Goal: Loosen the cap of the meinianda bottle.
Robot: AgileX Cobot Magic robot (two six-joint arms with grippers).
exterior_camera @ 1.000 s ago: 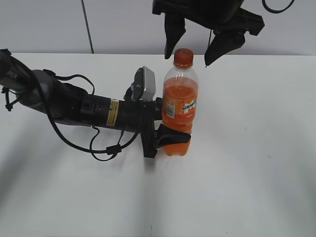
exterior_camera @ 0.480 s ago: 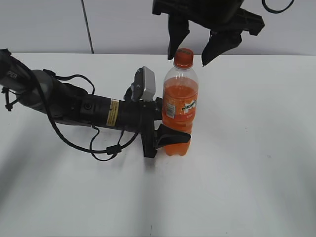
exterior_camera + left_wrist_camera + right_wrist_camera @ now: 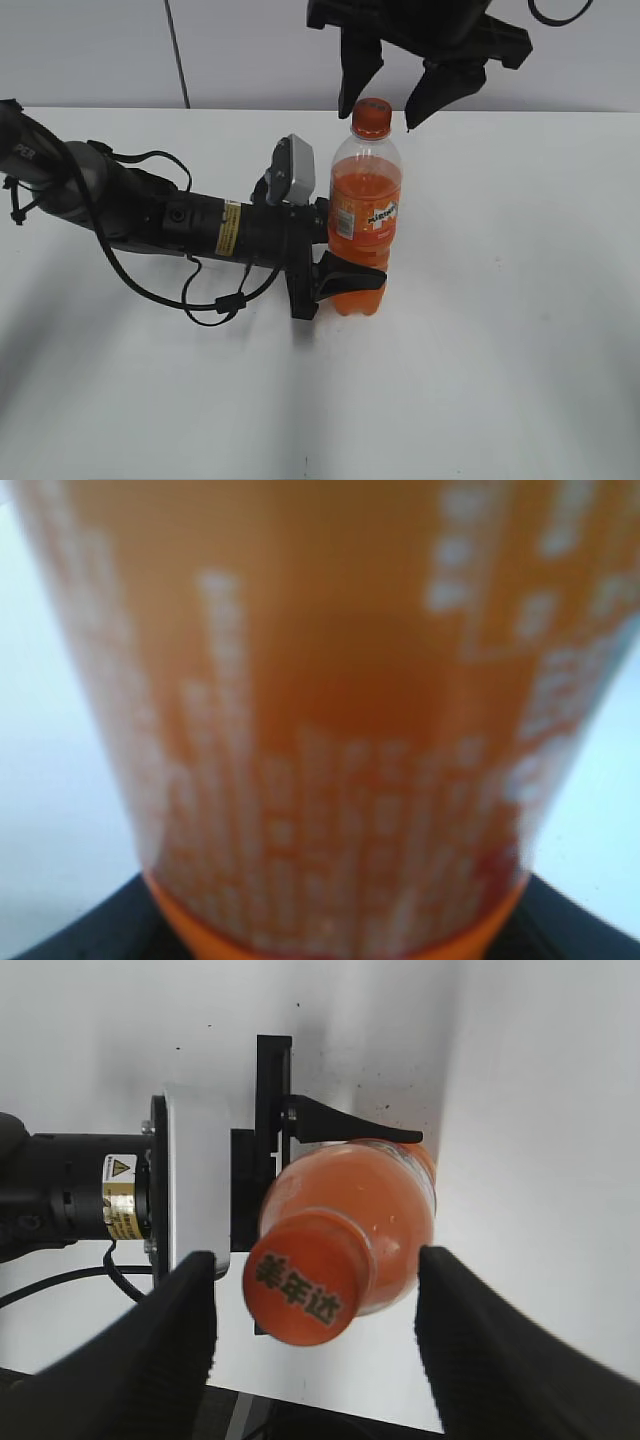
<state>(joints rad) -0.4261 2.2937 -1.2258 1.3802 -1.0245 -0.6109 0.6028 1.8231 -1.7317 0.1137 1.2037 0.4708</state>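
Note:
The meinianda bottle [image 3: 364, 225] stands upright on the white table, full of orange liquid, with an orange label. Its orange cap [image 3: 371, 117] shows dark characters on top in the right wrist view [image 3: 305, 1288]. My left gripper [image 3: 340, 270] is shut on the bottle's lower body from the left; the left wrist view is filled by the blurred bottle [image 3: 330, 710]. My right gripper [image 3: 382, 95] hangs open above the cap, one finger on each side, not touching it. In the right wrist view the fingers [image 3: 315, 1345] straddle the cap.
The left arm [image 3: 150, 215] lies across the white table [image 3: 500, 330] from the left, with loose black cables [image 3: 215, 300] below it. A grey wall runs behind the table's far edge.
My right gripper has shifted slightly and its fingers sit a little closer around the cap. The bottle and left arm have not moved.

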